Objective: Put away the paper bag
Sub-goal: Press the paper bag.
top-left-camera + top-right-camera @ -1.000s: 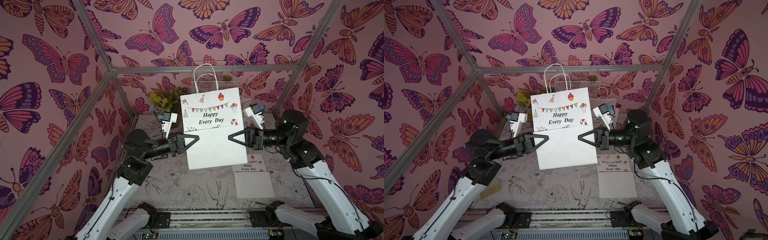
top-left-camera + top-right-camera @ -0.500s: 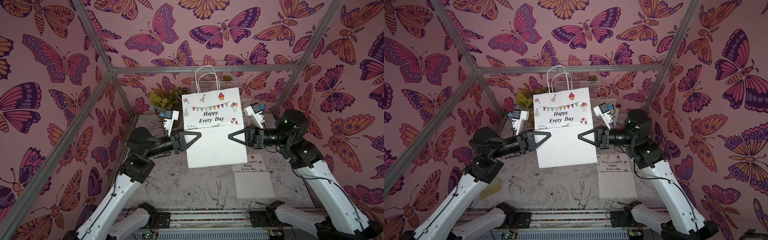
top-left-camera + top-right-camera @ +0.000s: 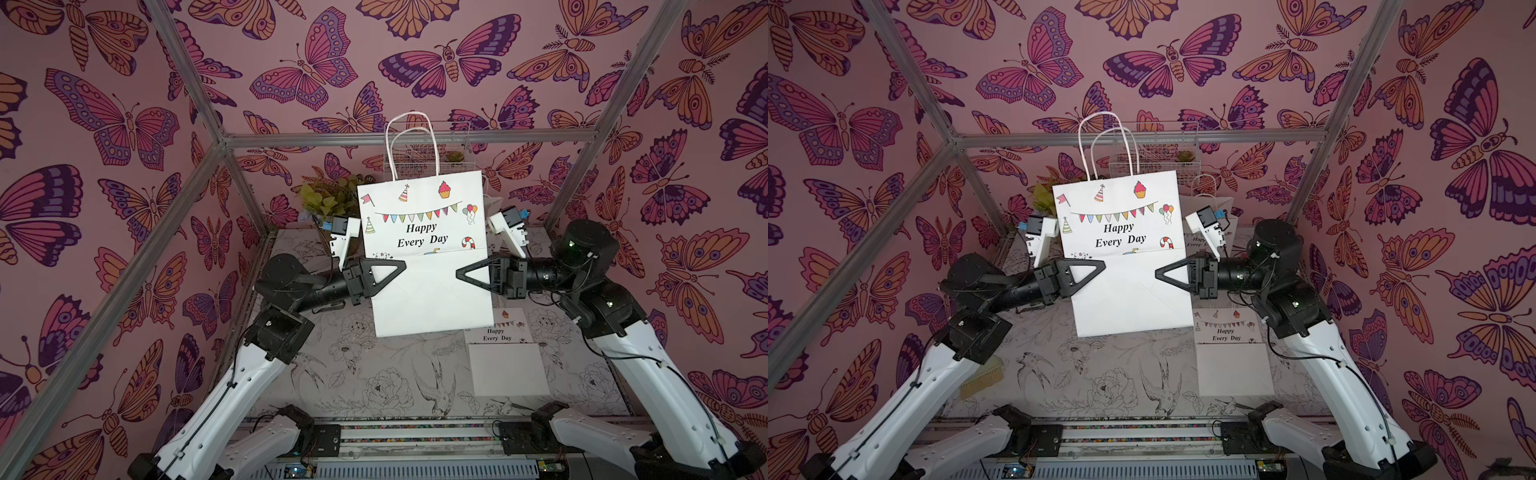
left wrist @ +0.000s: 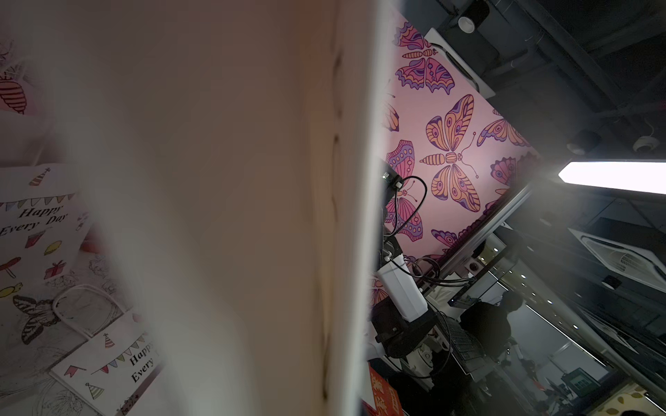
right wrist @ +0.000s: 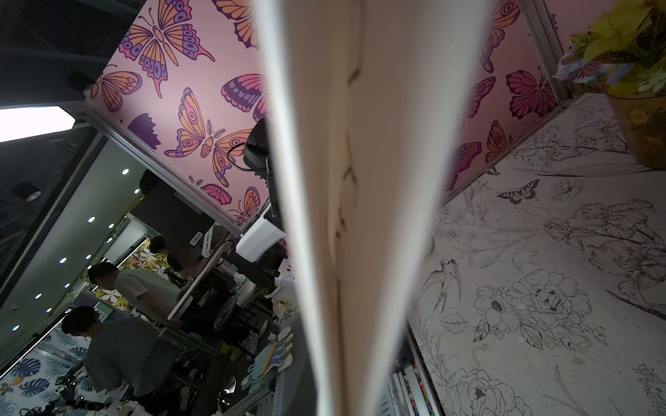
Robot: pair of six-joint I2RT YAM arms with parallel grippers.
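The left gripper (image 3: 398, 266) is closed on the left side edge of the paper bag (image 3: 422, 232). The right gripper (image 3: 461, 274) is closed on its right side edge. In both top views the bag hangs upright between them, twine handles up, and its bottom edge appears to be off the worktop (image 3: 365, 374).

The bag's face reads "Happy Every Day" in black script. The words sit under a string of coloured pennants, with a cupcake, party hats, balloons and a candy cane around them. A plain white flap is folded up over the lower half and cuts off the lowest drawings.

A second bag (image 3: 505, 357) lies flat on the worktop by the right arm, with the same 3 words legible.

In the left wrist view the held bag (image 4: 234, 216) is a blurred pale band that hides the fingertips. Beside it lie 2 more printed bags. One (image 4: 36, 223) reads in full, and the other (image 4: 108, 363) shows only "Happ" and "Every" before the blur covers it.

The right wrist view is blocked the same way (image 5: 360, 216).
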